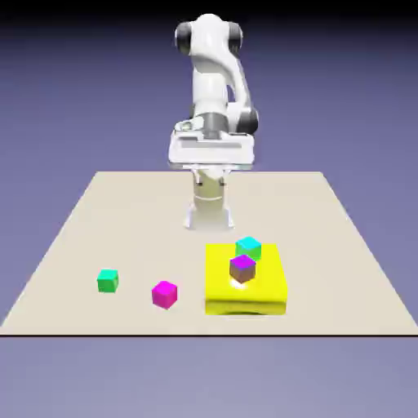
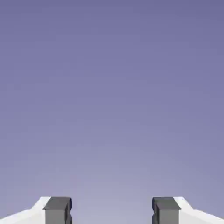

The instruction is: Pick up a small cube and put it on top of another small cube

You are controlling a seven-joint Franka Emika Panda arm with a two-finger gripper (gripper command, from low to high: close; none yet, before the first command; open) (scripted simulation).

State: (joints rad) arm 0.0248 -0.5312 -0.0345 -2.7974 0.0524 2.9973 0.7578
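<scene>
Near the bench's (image 1: pixel 73 245) front edge sits the small cube (image 1: pixel 164 294); jaws apart and empty, the gripper (image 2: pixel 112 212) should descend squarely over it.

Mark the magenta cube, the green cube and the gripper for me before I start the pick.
magenta cube (image 1: pixel 164 294): exterior view, on its front face.
green cube (image 1: pixel 108 281): exterior view, on its front face.
gripper (image 2: pixel 112 212): hand view, midway between the two grey fingertips, jaws apart.
</scene>
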